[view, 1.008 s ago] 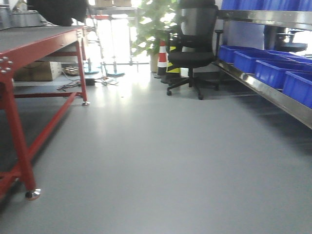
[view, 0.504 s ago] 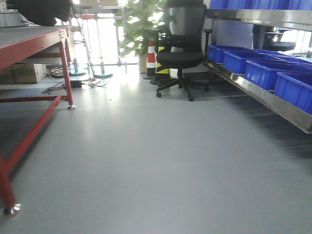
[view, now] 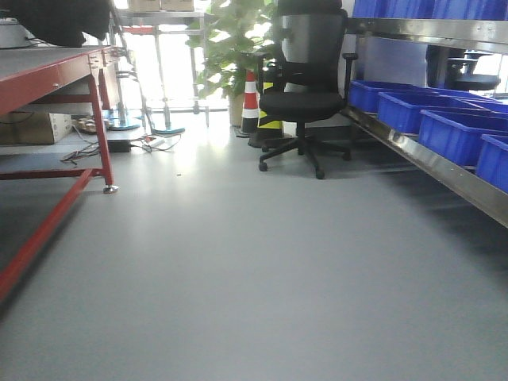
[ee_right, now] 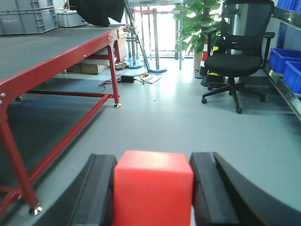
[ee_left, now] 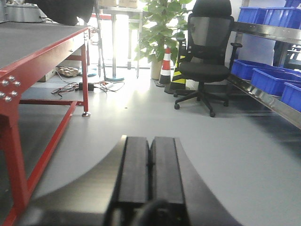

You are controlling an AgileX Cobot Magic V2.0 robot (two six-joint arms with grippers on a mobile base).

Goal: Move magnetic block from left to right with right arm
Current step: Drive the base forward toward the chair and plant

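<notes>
Grey floor point(view: 262, 270) runs ahead of me, with a red table point(view: 48, 71) at left, a chair point(view: 305, 95) at upper centre and blue bins point(view: 452, 127) at right. Since the earlier front view, the table's near foot has left the lower-left corner. The block point(ee_right: 153, 188) sits at bottom centre of the right wrist view, clamped in the right gripper point(ee_right: 153, 197). One flat face is square to the camera, and I see no long axis. The left gripper point(ee_left: 149, 174) has its fingers pressed together on nothing.

We record the magnetic block point(ee_right: 153, 186) cut off at 6 o'clock in the right wrist view, its lower faces unseen. The right claw point(ee_right: 153, 157) gripping it runs off the same edge. The left claw point(ee_left: 149, 146) blurs out at 6 o'clock. In the front view the red tabletop point(view: 40, 67) is cropped at 9 o'clock and the blue bins point(view: 456, 131) at 3 o'clock. The dark shape point(view: 55, 20) at 11 o'clock cannot be identified.
</notes>
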